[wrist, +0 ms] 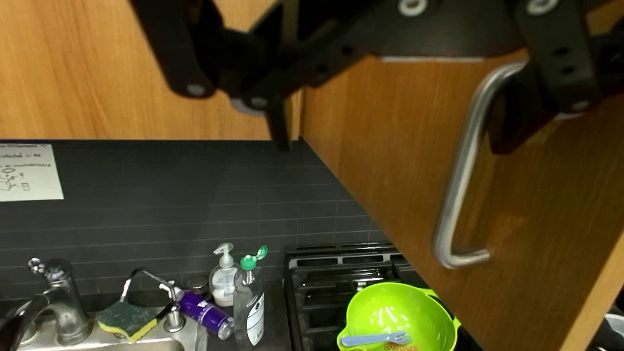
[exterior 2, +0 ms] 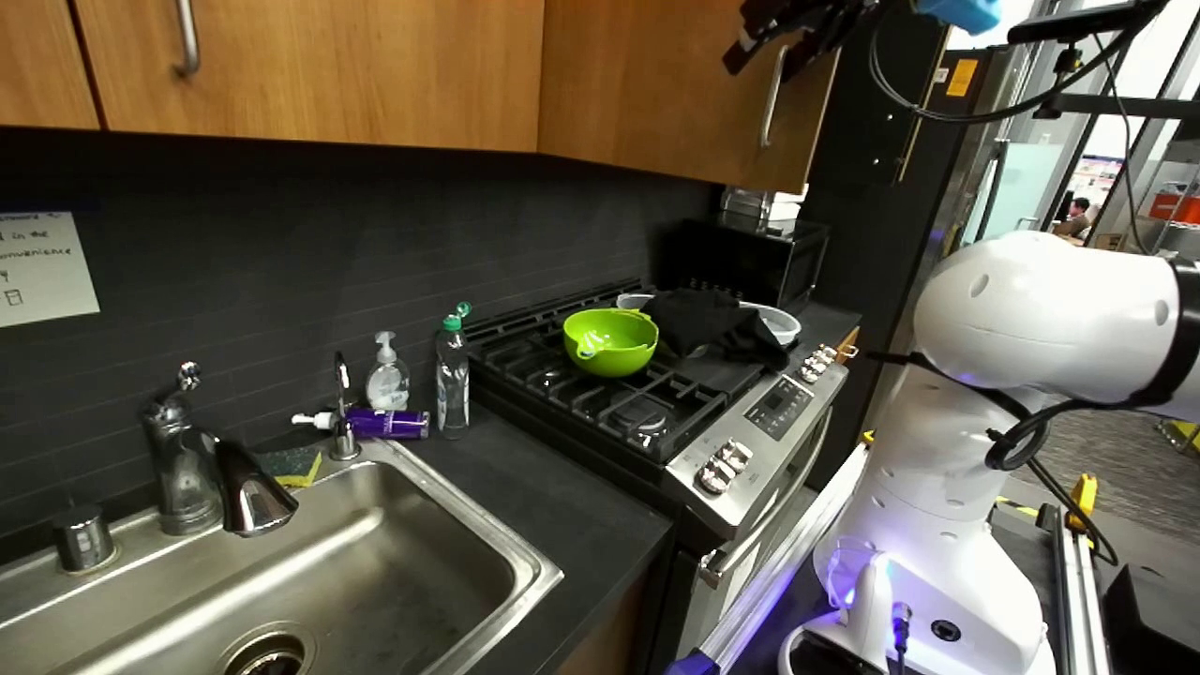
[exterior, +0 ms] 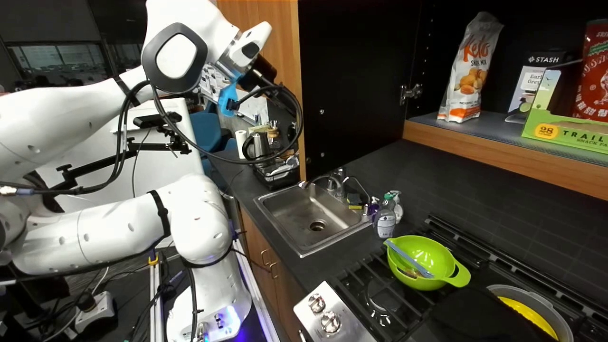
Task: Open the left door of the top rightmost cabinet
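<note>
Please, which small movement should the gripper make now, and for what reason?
I would probably ease the open gripper gently back, away from the silver bar handle. The left door already stands swung out, exposing the inside of the top rightmost cabinet, and the fingers stand apart, one overlapping the handle's upper end in the wrist view. Whether it touches is unclear, hence gently.

The Robotiq gripper [wrist: 394, 139] stands with its black fingers [wrist: 514, 122] spread wide apart; just behind it inclines the white Panda wrist [exterior: 176, 56], farther back slopes the forearm [exterior: 59, 116], and well below sit the shoulder [exterior: 202, 216] and base [exterior: 211, 294].
</note>
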Motion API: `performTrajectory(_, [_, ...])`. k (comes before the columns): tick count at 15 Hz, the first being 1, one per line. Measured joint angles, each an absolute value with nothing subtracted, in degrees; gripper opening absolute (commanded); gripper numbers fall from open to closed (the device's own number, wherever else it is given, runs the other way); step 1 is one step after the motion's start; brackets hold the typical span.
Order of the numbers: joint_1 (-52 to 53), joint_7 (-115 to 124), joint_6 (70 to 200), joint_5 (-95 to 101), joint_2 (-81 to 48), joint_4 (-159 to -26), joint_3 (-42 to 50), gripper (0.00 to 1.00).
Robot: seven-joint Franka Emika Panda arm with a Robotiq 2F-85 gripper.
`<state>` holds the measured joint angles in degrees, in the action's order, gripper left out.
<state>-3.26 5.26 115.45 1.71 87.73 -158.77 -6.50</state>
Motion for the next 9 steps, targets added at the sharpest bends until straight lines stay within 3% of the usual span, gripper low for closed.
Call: performTrajectory(9, [0.6, 7.5, 114.7, 1.7, 87.9, -158.8, -12.1, 1.00])
